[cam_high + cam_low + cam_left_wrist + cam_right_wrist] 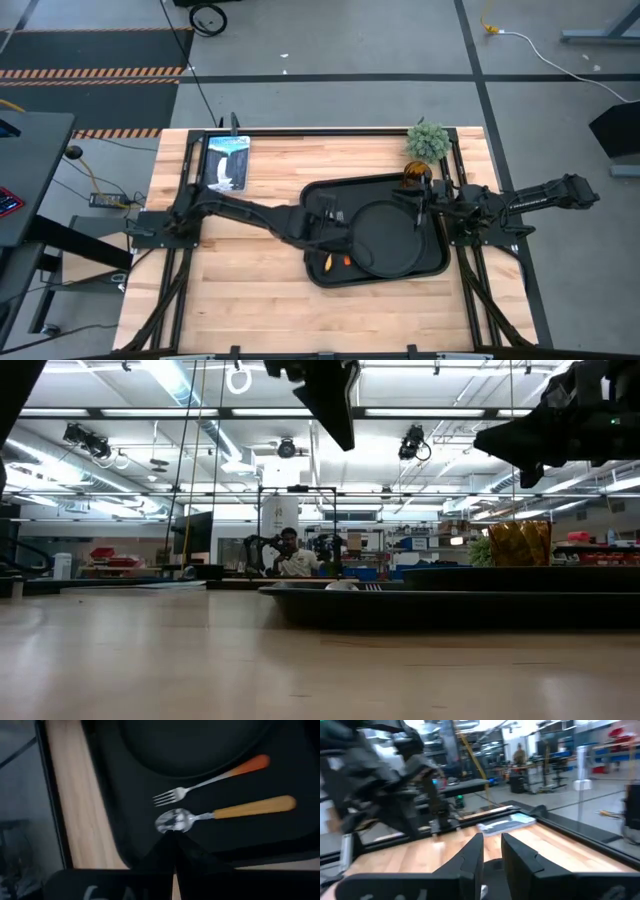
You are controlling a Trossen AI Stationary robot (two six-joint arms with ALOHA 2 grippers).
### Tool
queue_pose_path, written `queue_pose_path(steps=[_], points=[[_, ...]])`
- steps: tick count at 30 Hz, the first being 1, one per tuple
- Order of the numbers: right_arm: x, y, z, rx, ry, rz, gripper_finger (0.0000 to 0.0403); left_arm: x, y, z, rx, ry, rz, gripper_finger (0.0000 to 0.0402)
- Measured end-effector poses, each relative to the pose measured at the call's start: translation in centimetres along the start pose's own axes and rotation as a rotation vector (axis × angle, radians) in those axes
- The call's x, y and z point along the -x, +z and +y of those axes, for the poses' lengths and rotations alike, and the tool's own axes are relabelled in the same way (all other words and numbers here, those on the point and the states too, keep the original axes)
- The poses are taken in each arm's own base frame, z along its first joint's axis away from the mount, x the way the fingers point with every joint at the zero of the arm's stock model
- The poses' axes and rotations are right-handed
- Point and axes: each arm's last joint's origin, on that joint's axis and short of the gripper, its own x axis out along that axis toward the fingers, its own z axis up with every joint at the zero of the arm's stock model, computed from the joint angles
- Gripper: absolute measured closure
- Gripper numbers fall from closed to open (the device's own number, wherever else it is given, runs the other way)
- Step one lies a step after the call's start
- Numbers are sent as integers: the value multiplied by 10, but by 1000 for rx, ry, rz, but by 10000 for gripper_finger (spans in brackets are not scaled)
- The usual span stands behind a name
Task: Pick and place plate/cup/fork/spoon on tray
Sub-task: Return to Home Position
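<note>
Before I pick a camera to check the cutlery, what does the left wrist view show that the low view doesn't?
Only the left wrist view shows the fork and spoon lying side by side, apart, on the tray beside the plate, with the left gripper shut above the spoon's bowl. Only the low view shows the cup standing behind the tray's rim, and a person in the room beyond. Both show the tray on the wooden table.

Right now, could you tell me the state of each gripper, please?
Left gripper: shut, empty, above the tray near the spoon.
Right gripper: slightly open, holding nothing, over the tray's far right side.
</note>
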Motion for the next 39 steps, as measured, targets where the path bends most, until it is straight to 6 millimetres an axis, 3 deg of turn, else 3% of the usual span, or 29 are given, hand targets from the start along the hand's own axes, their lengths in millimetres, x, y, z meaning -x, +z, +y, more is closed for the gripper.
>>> queue_pose_path(steps=[7,12,17,26,35,39], points=[[0,0,-1,0,-21,-2,328,8,10,-36,-65,-99,-135,393],[0,0,-1,1,-21,-2,328,2,-6,-61,-174,-227,-148,393],[0,0,0,1,-20,-7,328,11,-26,-60,-154,-268,-257,393],[0,0,0,1,-19,-7,328,45,-70,-49,-56,-318,-534,393],[0,0,0,1,-19,-6,328,84,-115,-39,98,-370,-651,393],[0,1,0,0,-19,-9,328,101,-124,-31,208,-407,-695,392]])
